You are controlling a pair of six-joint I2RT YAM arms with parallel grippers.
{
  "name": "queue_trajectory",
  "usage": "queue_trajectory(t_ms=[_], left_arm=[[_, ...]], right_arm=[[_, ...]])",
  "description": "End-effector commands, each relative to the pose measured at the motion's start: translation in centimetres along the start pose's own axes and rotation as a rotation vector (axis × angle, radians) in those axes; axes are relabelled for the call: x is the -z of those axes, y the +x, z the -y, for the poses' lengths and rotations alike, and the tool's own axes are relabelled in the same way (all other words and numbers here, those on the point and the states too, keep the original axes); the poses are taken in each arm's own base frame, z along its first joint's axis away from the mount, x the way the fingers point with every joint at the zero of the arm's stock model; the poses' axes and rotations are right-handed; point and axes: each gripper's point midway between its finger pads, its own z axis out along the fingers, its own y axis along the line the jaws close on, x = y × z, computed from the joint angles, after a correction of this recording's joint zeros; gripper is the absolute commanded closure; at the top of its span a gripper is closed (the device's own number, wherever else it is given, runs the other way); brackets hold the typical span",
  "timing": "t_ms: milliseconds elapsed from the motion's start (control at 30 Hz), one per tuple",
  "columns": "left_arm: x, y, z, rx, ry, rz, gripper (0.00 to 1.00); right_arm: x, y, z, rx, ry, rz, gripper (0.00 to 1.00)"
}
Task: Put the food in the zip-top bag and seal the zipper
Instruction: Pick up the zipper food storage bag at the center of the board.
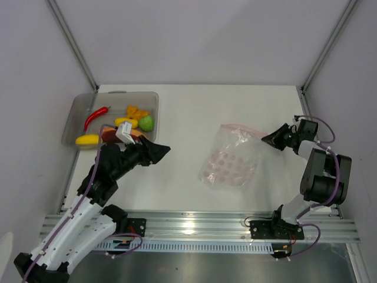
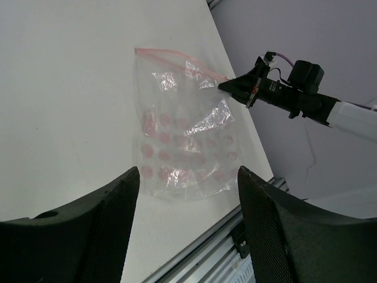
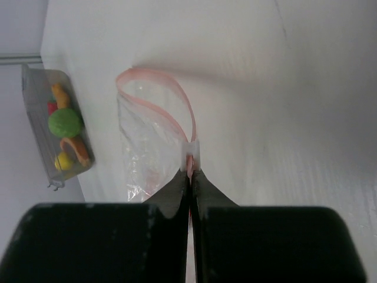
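The clear zip-top bag (image 1: pixel 230 162) lies on the white table right of centre, its mouth standing open in a loop. My right gripper (image 1: pixel 266 139) is shut on the right end of the pinkish-red zipper (image 3: pixel 154 75), just behind its white slider (image 3: pixel 190 150). The food sits in the grey tray (image 1: pixel 73 112) at the far left: a red chili (image 1: pixel 96 117), a green round fruit (image 1: pixel 146 122), orange bits (image 1: pixel 136 111), a yellow piece (image 1: pixel 87 140) and an orange-red slice (image 1: pixel 115 135). My left gripper (image 1: pixel 165 150) hangs open and holds nothing, between tray and bag, pointing at the bag (image 2: pixel 182 147).
A metal rail (image 1: pixel 194 227) runs along the near table edge, between the arm bases. Grey walls close in the back and both sides. The right arm (image 2: pixel 306 97) reaches in from the right wall side.
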Motion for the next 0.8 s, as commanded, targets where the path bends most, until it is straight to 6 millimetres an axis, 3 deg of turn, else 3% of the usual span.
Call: queue_trajectory(t_ms=[0, 100, 167, 233, 267, 400, 433, 567, 767], left_arm=[[-0.6, -1.9, 2.6, 0.059, 0.013, 0.013, 0.31], [-0.7, -2.5, 4.4, 0.054, -0.008, -0.007, 0.31], [-1.1, -2.8, 5.6, 0.050, -0.009, -0.025, 0.31], [-1.5, -3.0, 6.6, 0.054, -0.006, -0.032, 0.30], [-1.6, -3.0, 6.8, 0.056, -0.006, -0.038, 0.30], [-2.5, -3.0, 7.6, 0.094, -0.012, -0.060, 0.30], [-2.5, -3.6, 8.3, 0.107, 0.000, -0.054, 0.30], [-3.6, -3.6, 8.3, 0.164, -0.060, -0.093, 0.30], [-4.3, -2.7, 8.8, 0.238, -0.094, -0.169, 0.29]], right_arm=[[1.5, -1.4, -5.0, 0.147, -0.141, 0.062, 1.00], [3.0, -1.0, -8.5, 0.239, -0.181, 0.078, 1.00], [4.5, -0.5, -12.3, 0.370, -0.218, 0.105, 1.00], [5.0, 1.8, -15.0, 0.497, -0.231, 0.068, 1.00], [5.3, 2.1, -15.9, 0.543, -0.211, 0.083, 1.00], [8.2, 5.4, -21.0, 0.741, -0.259, 0.089, 1.00], [8.7, 6.1, -21.8, 0.772, -0.279, 0.091, 1.00], [10.9, 10.1, -24.5, 0.959, -0.369, 0.102, 1.00], [13.0, 15.2, -25.6, 1.116, -0.450, 0.109, 1.00]])
